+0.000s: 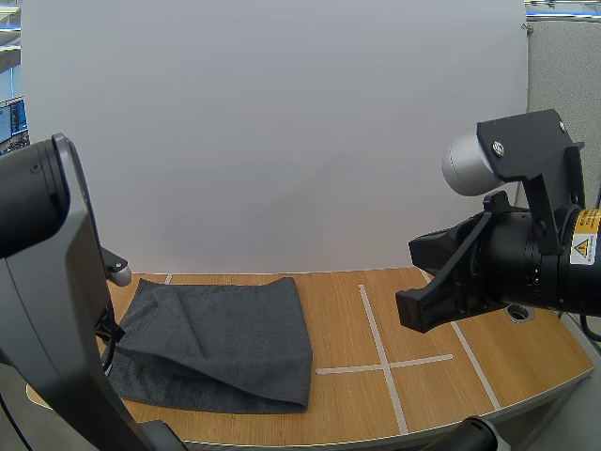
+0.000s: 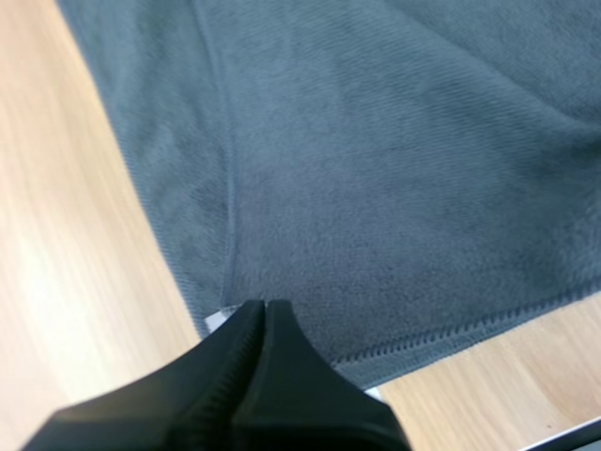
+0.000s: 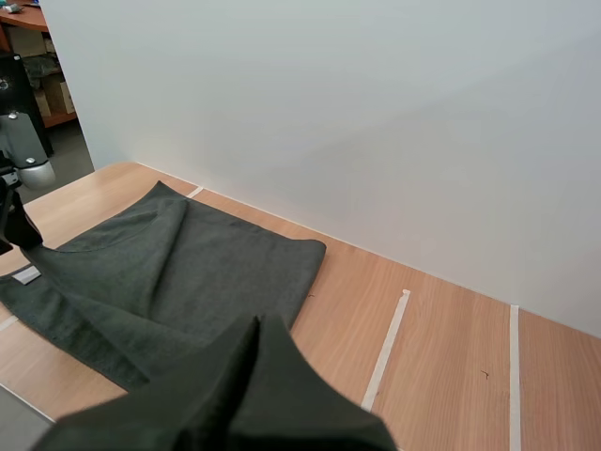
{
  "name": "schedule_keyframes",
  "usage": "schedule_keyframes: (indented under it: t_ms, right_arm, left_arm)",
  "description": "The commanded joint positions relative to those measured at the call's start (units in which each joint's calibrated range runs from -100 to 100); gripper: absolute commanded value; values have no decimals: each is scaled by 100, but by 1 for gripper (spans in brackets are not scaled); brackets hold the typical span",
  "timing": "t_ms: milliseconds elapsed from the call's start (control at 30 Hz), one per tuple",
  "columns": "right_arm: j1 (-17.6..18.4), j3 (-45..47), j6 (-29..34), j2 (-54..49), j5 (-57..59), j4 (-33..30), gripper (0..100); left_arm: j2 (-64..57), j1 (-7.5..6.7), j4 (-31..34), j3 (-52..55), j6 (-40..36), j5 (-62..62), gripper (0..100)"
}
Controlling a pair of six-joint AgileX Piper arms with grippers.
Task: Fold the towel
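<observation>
Lying on the left part of the wooden table (image 1: 441, 385), the dark grey towel (image 1: 235, 338) is doubled over with a loose diagonal crease, and in the high view its left edge is cut off behind the left arm (image 1: 47, 282). The left gripper (image 2: 265, 304) sits low over the towel's stitched corner beside a small white label (image 2: 214, 322), fingers pressed together into one wedge — whether any cloth is caught under the tips is hidden. The right gripper (image 3: 259, 320) hangs over the table's right side above white tape lines (image 1: 383, 362), well apart from the towel — its fingers likewise together, with nothing between them.
</observation>
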Motion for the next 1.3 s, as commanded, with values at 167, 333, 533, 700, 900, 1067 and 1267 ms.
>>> schedule_keyframes:
  t_ms: [167,333,533,700,900,1067,1267]
  right_arm:
    - [-24,16,-26,-28,0,18,0]
    - [-24,16,-26,-28,0,18,0]
    - [-24,16,-26,-28,0,18,0]
    - [-24,16,-26,-28,0,18,0]
    - [-24,16,-26,-28,0,18,0]
    - [-24,16,-26,-28,0,18,0]
    - [-24,16,-26,-28,0,18,0]
  left_arm:
    - [1,330,-129,178,452,-311,0]
    - [1,498,-165,178,601,-311,0]
    - [423,664,-178,178,698,-292,0]
    - [772,707,-178,178,706,-124,0]
    - [784,707,-178,178,719,-124,0]
    - [784,707,-141,178,807,-141,0]
    - [784,707,-141,178,807,-506,14]
